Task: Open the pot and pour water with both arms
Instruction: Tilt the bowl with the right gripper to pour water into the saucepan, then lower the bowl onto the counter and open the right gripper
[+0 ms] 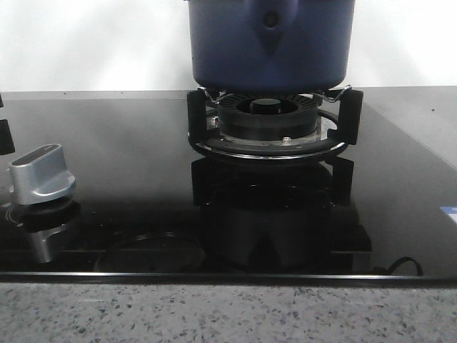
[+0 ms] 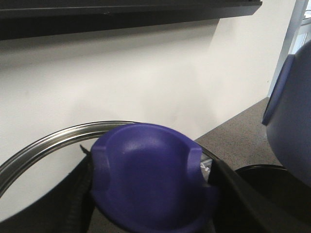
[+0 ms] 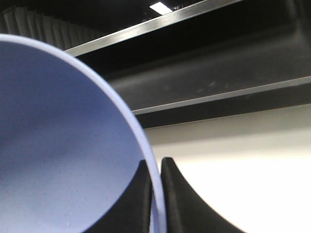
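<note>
The dark-blue pot [image 1: 270, 44] rests on the supports over the black burner ring [image 1: 266, 114], its triangular handle mount with a rivet facing the camera. No gripper shows in the front view. In the right wrist view my right gripper [image 3: 155, 194] is shut on the pot's thin rim [image 3: 146, 160], one finger inside the pale blue interior [image 3: 53, 145] and one outside. In the left wrist view my left gripper [image 2: 150, 194] is shut on the blue lid knob [image 2: 148, 177]. The lid's steel rim [image 2: 63, 136] arcs behind it. The pot's side [image 2: 291, 111] shows at the edge.
A black glass cooktop [image 1: 128, 157] carries the burner and black pot supports [image 1: 350, 114]. A silver control knob [image 1: 41, 175] stands at the front left. A speckled stone counter edge [image 1: 228, 314] runs along the front. A white wall [image 1: 93, 43] is behind.
</note>
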You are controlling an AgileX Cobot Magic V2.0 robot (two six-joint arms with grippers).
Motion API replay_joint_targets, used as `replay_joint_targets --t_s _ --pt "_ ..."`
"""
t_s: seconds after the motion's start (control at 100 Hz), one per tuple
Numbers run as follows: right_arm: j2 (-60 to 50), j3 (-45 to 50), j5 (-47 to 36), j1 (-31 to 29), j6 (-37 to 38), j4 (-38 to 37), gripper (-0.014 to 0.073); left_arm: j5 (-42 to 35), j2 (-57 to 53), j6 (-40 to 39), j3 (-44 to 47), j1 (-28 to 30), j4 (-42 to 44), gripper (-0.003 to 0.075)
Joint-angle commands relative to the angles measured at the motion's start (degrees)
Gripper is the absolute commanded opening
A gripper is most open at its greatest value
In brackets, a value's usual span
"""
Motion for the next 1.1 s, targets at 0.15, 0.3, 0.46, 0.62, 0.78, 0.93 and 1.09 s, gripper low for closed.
replay_joint_targets --t_s 0.15,0.3,0.46,0.62,0.78,0.93,1.09 --pt "-2.1 -1.6 -10.4 0.0 -0.1 -0.1 -0.0068 -0.4 -3.2 -0.2 -2.2 0.1 -4.7 0.0116" --pt "-2.1 -1.8 -9.1 0.0 -0.1 -0.1 -0.0068 -0.4 -3.2 -0.2 -2.2 0.1 -4.7 0.0116" --pt "-2.5 -1.8 -5.4 0.0 -0.1 -0.1 -0.0067 -0.4 -3.2 -0.2 -2.2 0.1 -4.7 0.0116" --pt "-4.1 -1.9 0.8 0.0 -0.2 0.4 -0.0067 -0.4 -3.2 -0.2 -2.2 0.1 -4.7 0.0116" --pt "-5.8 -2.5 10.5 -1.0 -0.3 1.0 -0.0067 -0.4 -3.2 -0.2 -2.2 0.1 -4.7 0.0116" --pt "-7.2 -5.9 22.9 -2.1 -0.3 1.0 -0.0067 -0.4 -3.2 -0.2 -2.2 0.1 -4.7 0.0116" --pt "-8.9 -10.7 35.8 -2.3 -0.3 1.0 -0.0067 -0.4 -3.2 -0.2 -2.2 0.1 -4.7 0.0116"
